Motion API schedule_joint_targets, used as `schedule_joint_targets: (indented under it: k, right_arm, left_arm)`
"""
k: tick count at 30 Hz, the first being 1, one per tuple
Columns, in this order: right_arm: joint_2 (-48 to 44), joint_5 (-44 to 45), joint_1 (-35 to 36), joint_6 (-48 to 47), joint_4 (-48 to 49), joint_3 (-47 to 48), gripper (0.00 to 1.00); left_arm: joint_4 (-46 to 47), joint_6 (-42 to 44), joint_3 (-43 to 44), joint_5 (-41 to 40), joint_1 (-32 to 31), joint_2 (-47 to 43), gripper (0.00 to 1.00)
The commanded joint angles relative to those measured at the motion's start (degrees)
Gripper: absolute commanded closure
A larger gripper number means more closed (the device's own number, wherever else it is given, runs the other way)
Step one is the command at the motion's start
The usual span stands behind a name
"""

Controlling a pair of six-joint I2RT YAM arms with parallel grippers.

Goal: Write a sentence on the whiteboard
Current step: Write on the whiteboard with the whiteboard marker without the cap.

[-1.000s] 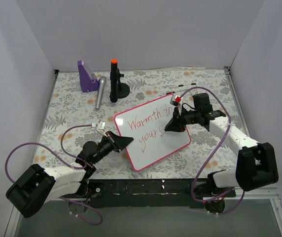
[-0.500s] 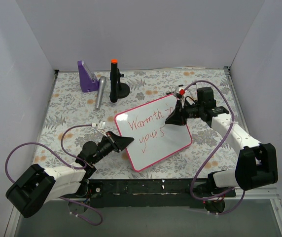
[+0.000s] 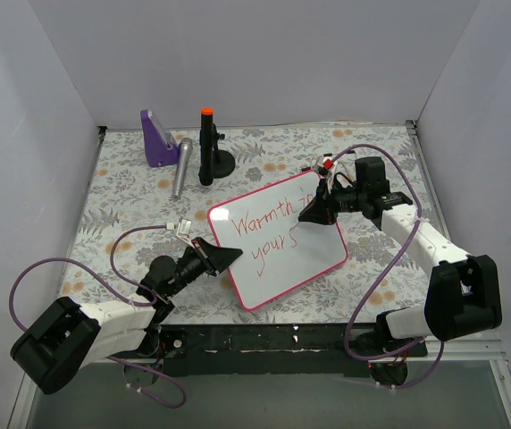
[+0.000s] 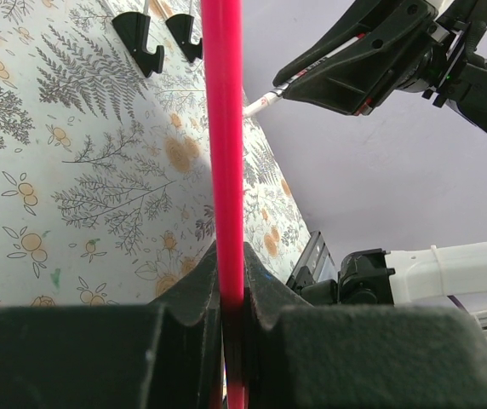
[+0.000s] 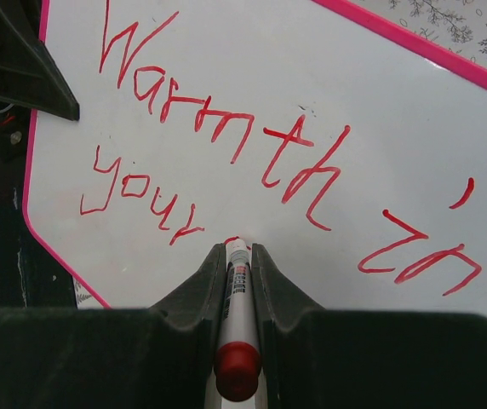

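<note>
Gripping marker (image 5: 237, 298), right hand (image 5: 237, 248) over pink-framed whiteboard (image 5: 252, 60), red script (image 5: 226, 128), left hand (image 4: 224, 256) pinching its edge

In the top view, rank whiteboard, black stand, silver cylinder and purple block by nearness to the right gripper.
1. whiteboard, under the right gripper
2. black stand, back left
3. silver cylinder, left of the stand
4. purple block, back-left corner
</note>
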Motion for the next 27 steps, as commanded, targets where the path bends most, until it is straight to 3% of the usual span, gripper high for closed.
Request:
schedule_joint_targets:
  k: [1, 16, 19, 23, 27]
  right_arm:
    - [0.6, 1.0, 0.0, 0.8, 2.5, 1.7, 0.99]
    - [-0.1, 2.5, -2.1, 1.6, 3.2, 1.3, 0.99]
    - [-0.5, -0.1, -2.2, 1.2, 2.9, 1.0, 0.99]
    - [-3.4, -10.0, -2.3, -1.9, 1.0, 0.1, 0.99]
    - [-6.9, -8.4, -2.3, -3.3, 0.0, -0.6, 0.99]
  left_arm:
    - [11.2, -1.2, -2.0, 0.4, -0.2, -1.8, 1.0]
    - [10.4, -1.0, -2.0, 0.3, -0.2, -2.7, 1.0]
    - [10.4, -0.9, -1.8, 0.3, -0.2, -2.4, 1.0]
    - [9.8, -0.8, -1.9, 0.3, -0.2, -3.0, 1.0]
    - [9.5, -0.8, -2.0, 0.0, -0.2, -3.5, 1.0]
